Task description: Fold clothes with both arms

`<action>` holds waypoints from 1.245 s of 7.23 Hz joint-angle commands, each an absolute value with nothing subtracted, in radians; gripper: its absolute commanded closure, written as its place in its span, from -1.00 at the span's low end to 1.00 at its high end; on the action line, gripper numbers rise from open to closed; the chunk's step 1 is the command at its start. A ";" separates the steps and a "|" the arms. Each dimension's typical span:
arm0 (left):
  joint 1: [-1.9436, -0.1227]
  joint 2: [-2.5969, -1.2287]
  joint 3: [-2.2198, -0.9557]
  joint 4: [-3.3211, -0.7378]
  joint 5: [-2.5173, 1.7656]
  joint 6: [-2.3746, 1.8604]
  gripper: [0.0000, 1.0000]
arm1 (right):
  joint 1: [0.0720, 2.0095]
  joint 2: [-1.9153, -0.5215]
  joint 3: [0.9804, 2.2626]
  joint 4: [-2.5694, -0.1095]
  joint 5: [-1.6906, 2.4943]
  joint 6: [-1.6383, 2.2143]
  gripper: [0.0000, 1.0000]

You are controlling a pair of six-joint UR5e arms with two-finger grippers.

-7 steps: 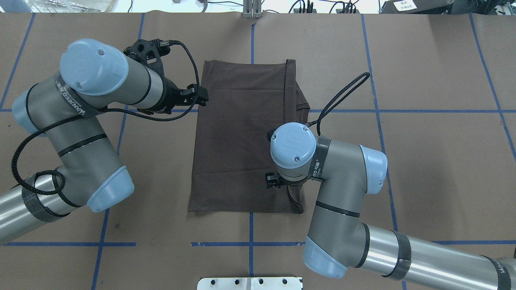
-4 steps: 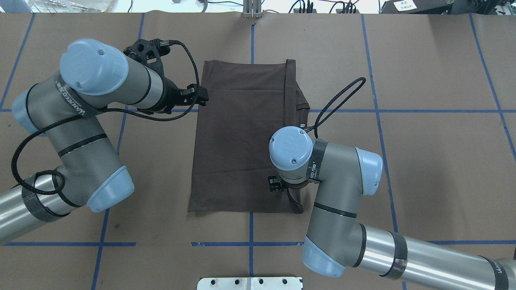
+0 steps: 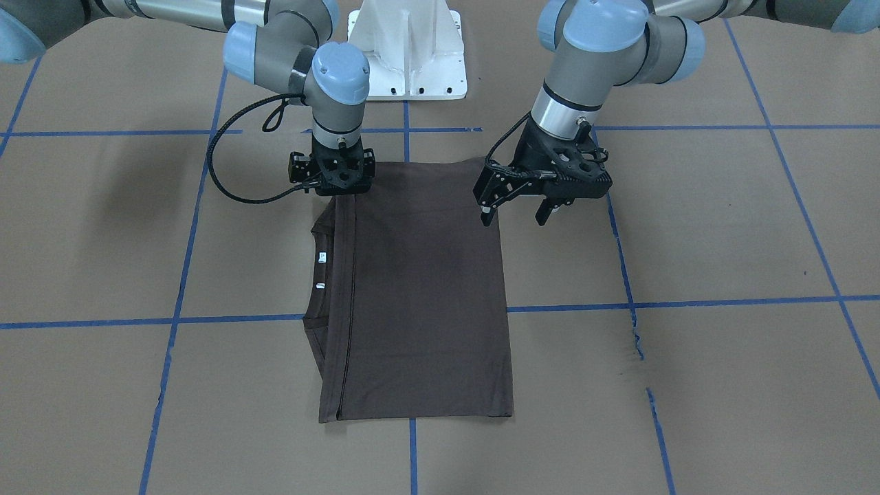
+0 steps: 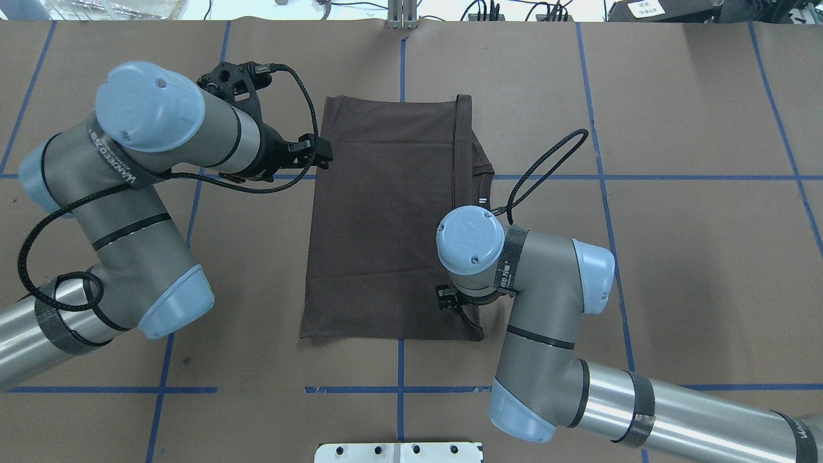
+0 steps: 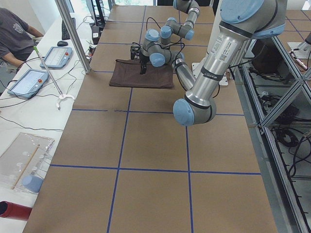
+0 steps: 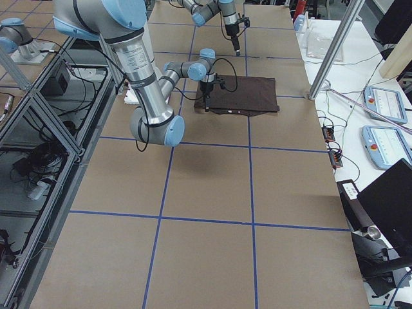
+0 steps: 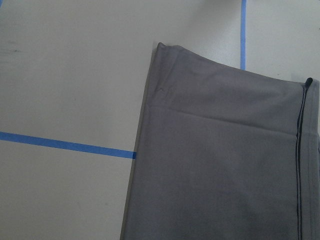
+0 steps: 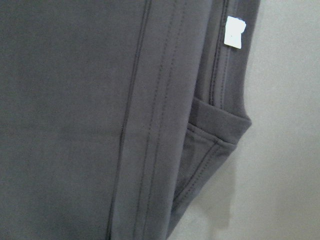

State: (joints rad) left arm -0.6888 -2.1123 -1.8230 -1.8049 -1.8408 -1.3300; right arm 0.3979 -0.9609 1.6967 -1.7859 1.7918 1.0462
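One dark T-shirt, folded into a broad rectangle, lies flat mid-desk. We find the left claw spread wide and empty beside its long edge, likely staged to grasp. The right claw stands over the robot-side corner; we cannot tell its opening.

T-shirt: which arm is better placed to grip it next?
Probably the right arm: its jaws stand low over the corner of the T-shirt nearest the robot. The left arm hangs higher, jaws open, beside the opposite edge.
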 commanded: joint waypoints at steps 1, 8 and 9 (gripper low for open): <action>-0.689 -2.112 -1.822 -1.804 -1.841 -1.330 -1.00 | 0.397 -0.968 1.697 -1.789 1.795 1.046 -1.00; -0.689 -2.114 -1.822 -1.805 -1.841 -1.330 -1.00 | 0.425 -1.047 1.747 -1.802 1.816 1.045 -1.00; -0.689 -2.112 -1.824 -1.804 -1.841 -1.330 -1.00 | 0.431 -1.080 1.765 -1.802 1.816 1.043 -1.00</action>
State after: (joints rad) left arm -0.6887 -2.1130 -1.8226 -1.8051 -1.8408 -1.3300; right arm 0.4256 -1.0421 1.7425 -1.8016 1.8162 1.0443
